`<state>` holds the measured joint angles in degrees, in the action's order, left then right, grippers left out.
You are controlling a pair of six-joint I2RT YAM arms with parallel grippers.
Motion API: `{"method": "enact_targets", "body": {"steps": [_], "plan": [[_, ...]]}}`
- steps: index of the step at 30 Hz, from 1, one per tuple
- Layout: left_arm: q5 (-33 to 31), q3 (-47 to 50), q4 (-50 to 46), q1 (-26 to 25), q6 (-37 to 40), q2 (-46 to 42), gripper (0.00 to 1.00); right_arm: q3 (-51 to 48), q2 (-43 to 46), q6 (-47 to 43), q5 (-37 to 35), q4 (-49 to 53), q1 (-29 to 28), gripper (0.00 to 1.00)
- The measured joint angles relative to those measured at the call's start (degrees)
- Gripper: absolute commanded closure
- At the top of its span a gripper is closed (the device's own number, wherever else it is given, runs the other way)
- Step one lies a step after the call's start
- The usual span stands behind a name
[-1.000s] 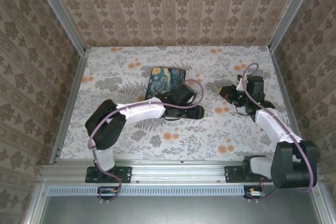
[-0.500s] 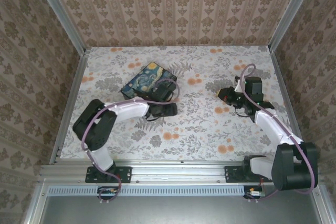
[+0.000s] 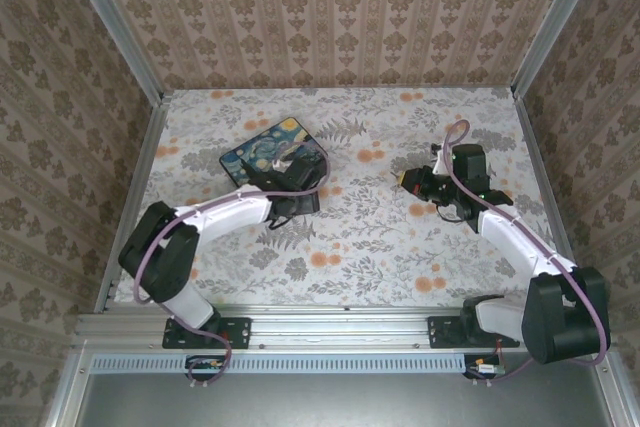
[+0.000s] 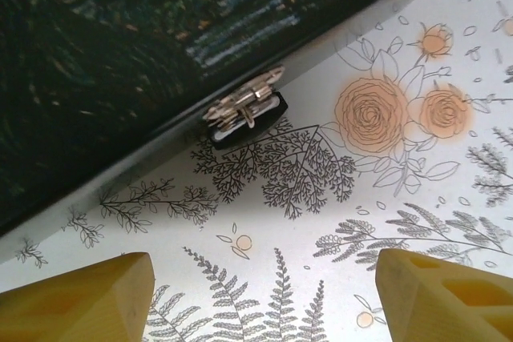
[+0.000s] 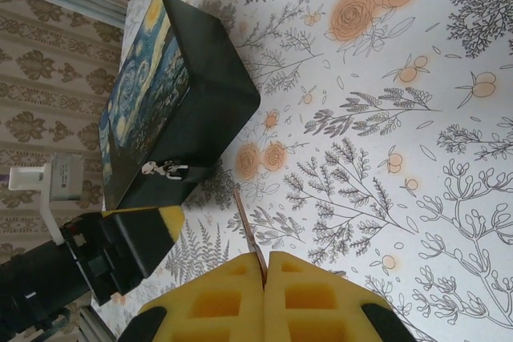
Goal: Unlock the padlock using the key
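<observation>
- Two grippers are at work. The right gripper has its yellow fingers pressed together on the key, whose thin dark blade sticks out past the fingertips toward the box.
- Left gripper: fingers spread wide with nothing between them, low over the floral table, just in front of the box's front wall.
- Padlock: a small silvery cluster at the middle of the box's front edge, just under the painted lid, with a dark block below it. Lock body and hasp cannot be told apart here, and no keyhole can be made out.
- Key position: well apart from the padlock, over the right half of the table in the top view. The box sits left of centre, with the left gripper close at its near side.
- Handling of the key, judged: light, stiff and thin. Pinched at its head alone, it may swivel or slip between the soft pads if the tip meets the lock off-line.
- Handling of the padlock, judged: small, hard, smooth, and probably free to swing on its shackle. The best hold is across the flat sides of the body, leaving the keyhole face clear for the right arm.
- Box, judged: likely light enough to slide if pushed, so it needs steadying.
- Step in hand, judged: the left gripper is set to take the padlock. Insertion has not begun.
</observation>
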<state>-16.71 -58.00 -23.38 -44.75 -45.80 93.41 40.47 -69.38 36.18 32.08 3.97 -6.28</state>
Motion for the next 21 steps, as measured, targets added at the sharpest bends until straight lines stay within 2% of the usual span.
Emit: {"method": "enact_targets", "body": {"steps": [12,21], "plan": [[-18.67,-8.50,-3.08,-5.01,-12.90,11.65,0.28,0.00,-0.11,-0.04,0.31,0.13,-0.15,1.00],[-25.97,-15.54,-9.27,-5.84,-21.51,18.99,0.36,0.66,1.11,-1.79,1.18,3.32,-0.15,1.00]]}}
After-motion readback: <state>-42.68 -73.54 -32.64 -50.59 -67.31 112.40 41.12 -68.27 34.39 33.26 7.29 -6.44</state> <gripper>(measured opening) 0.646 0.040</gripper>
